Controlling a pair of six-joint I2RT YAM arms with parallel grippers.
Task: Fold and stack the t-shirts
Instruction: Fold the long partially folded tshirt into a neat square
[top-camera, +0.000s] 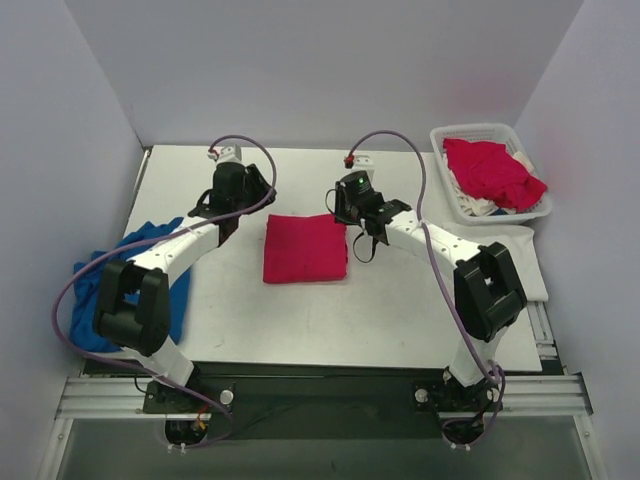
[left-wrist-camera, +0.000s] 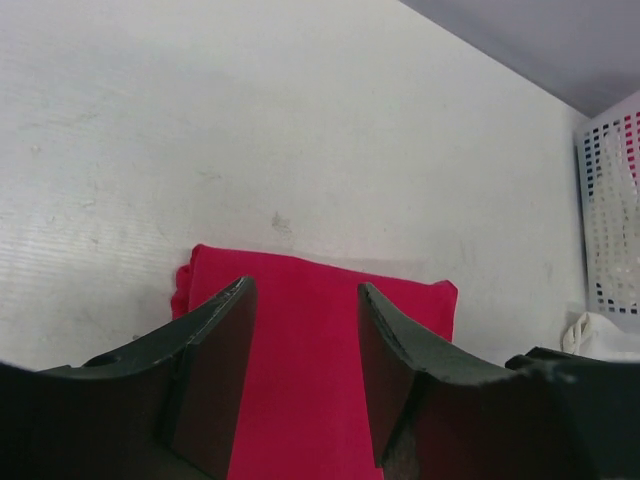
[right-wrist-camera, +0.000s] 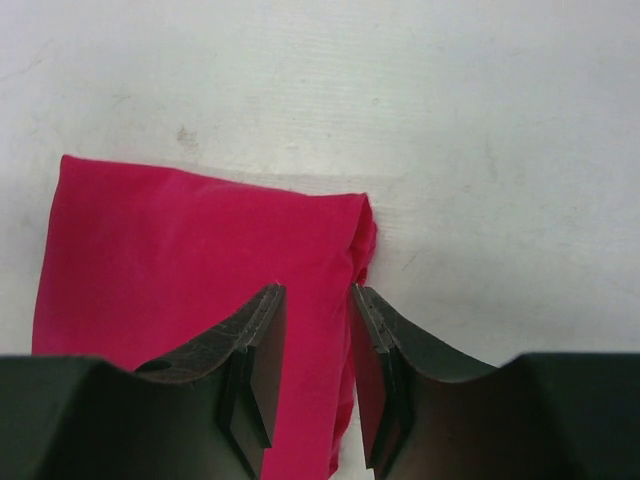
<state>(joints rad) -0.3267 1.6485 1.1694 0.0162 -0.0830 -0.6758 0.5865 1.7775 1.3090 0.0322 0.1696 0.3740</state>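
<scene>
A bright pinkish-red t-shirt (top-camera: 305, 248) lies folded into a flat square at the middle of the table. My left gripper (top-camera: 238, 222) is open and empty, just off the shirt's left edge. In the left wrist view the shirt (left-wrist-camera: 310, 350) shows between the open fingers of that gripper (left-wrist-camera: 305, 285). My right gripper (top-camera: 350, 218) is open over the shirt's far right corner. In the right wrist view the shirt's right edge (right-wrist-camera: 200, 240) lies under that gripper (right-wrist-camera: 316, 290), not pinched. Another red t-shirt (top-camera: 490, 170) lies crumpled in the basket. A white shirt (top-camera: 520, 255) lies flat at the right.
The white lattice basket (top-camera: 447, 190) stands at the back right, with white cloth under the red shirt; its wall shows in the left wrist view (left-wrist-camera: 610, 210). A blue cloth (top-camera: 130, 280) hangs over the table's left edge under my left arm. Grey walls close in on three sides.
</scene>
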